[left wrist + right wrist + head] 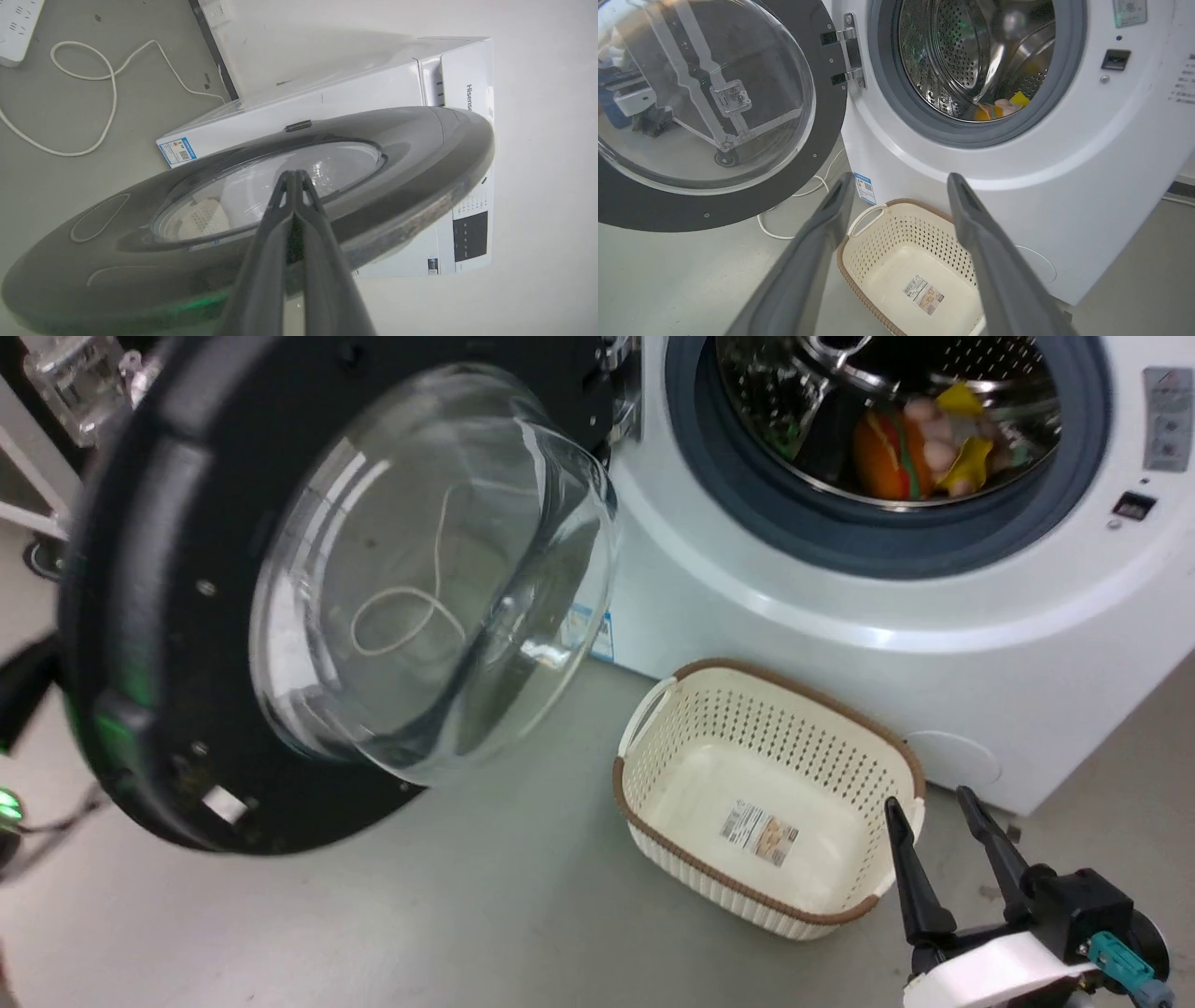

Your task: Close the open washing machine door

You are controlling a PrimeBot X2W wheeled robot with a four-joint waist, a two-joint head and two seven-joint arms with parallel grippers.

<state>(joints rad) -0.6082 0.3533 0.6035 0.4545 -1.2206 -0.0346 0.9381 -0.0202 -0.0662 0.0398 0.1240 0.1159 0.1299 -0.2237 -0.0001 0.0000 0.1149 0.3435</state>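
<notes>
We had left gripper (294, 175) pinched closed, empty, at the glossy black-rimmed round glass door (420, 140); right gripper (924, 800) spread wide, idle. We reckoned: push rim opposite the metal hinge (853, 51), steadily toward white front-loading washer (747, 616).

The left jaws are closed, fingers (266, 242) touching at the tips; right jaws wide, fingers (910, 882) apart.

**Door Wide Open**

The washing machine door (140, 541) is swung wide open, away from the machine. It is big and round, with a shiny black rim and a bulging clear glass window (439, 579). It hangs on hinges (850, 51) at the left side of the round opening. The white washing machine (747, 616) stands on the floor (467, 915). Its grey ring (896, 546) and steel drum (775, 401) are uncovered.
</notes>
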